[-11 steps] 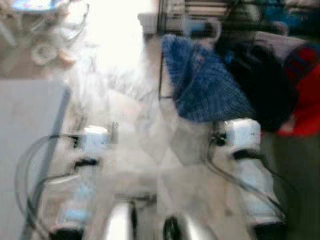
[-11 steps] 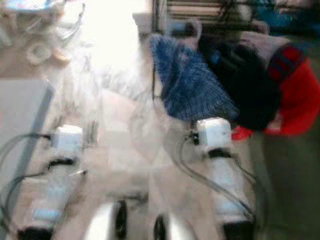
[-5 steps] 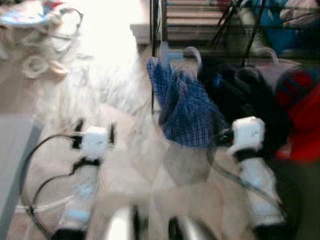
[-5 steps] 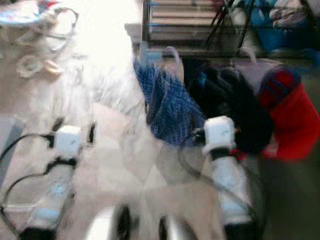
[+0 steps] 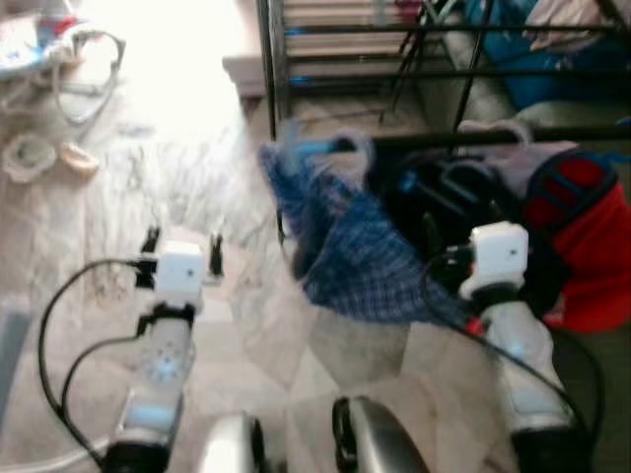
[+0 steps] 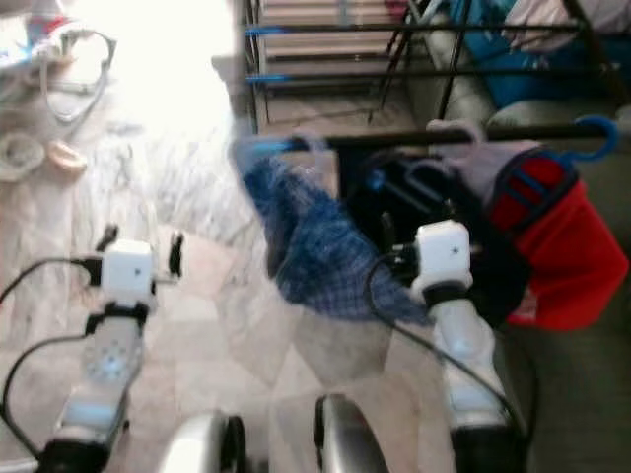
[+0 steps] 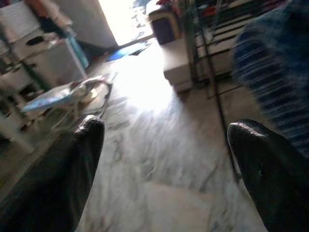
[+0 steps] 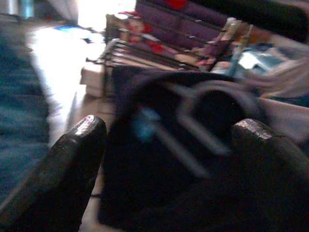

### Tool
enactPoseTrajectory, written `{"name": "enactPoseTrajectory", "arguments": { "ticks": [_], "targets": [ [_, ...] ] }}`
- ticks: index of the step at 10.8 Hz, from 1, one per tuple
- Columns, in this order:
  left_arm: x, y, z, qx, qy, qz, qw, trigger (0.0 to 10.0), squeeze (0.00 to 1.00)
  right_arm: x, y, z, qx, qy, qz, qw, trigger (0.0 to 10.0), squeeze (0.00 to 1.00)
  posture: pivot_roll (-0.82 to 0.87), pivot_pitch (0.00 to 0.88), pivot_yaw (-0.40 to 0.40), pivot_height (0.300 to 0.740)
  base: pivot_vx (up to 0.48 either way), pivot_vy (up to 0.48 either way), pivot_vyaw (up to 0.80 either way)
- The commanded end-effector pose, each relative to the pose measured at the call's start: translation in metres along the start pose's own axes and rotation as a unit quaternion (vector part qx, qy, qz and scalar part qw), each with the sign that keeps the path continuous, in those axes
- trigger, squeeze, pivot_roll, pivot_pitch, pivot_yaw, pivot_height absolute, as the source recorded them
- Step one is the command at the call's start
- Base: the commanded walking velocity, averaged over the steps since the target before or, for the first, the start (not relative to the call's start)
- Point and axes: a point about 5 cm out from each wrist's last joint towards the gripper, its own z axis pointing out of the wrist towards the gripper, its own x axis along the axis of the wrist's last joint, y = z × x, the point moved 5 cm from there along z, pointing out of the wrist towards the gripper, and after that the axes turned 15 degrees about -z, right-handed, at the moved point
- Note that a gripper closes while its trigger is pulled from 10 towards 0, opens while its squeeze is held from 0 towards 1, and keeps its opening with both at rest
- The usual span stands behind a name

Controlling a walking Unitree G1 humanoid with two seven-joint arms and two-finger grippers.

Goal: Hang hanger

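Observation:
A blue plaid shirt (image 5: 355, 258) hangs on a hanger with a pale blue hook (image 6: 271, 147) by the left end of the dark rail (image 6: 394, 140). The hook sits over the rail. Beside it on the rail hang a dark garment (image 5: 434, 197), a grey one and a red one (image 5: 584, 246). My right arm (image 5: 498, 254) reaches to the dark garment. The right gripper (image 8: 171, 126) is open, with the dark cloth and its hanger hooks just ahead of it. My left gripper (image 5: 182, 243) is open over the bare floor, left of the shirt, holding nothing.
A metal shelf frame (image 5: 271, 69) stands behind the rail. A green sofa (image 5: 513, 99) with blue cloth is at the back right. A seat with a tubular frame and small clutter (image 5: 59, 89) lie on the marble floor at the far left. My legs (image 5: 296, 448) show at the bottom.
The whole picture has shifted as the camera moved. The rail and the shelf behind it have come further into view. Both grippers keep roughly the same places in the picture.

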Motion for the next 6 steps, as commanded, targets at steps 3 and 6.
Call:
{"name": "enactPoseTrajectory", "arguments": {
  "ticks": [3,6],
  "targets": [
    [-0.003,-0.006,-0.004,0.009,-0.008,0.03,0.999,10.0,0.0,-0.006,-0.004,-0.008,0.012,-0.01,0.006,1.0,10.0,0.0,-0.01,0.226,-0.009,0.74,0.0,0.0,0.0],
    [-0.005,-0.015,-0.01,0.011,-0.012,0.04,0.999,10.0,0.0,-0.017,-0.005,-0.002,0.06,-0.026,0.006,0.998,10.0,0.0,0.01,0.233,-0.012,0.74,0.0,0.0,0.0]
  ]
}}
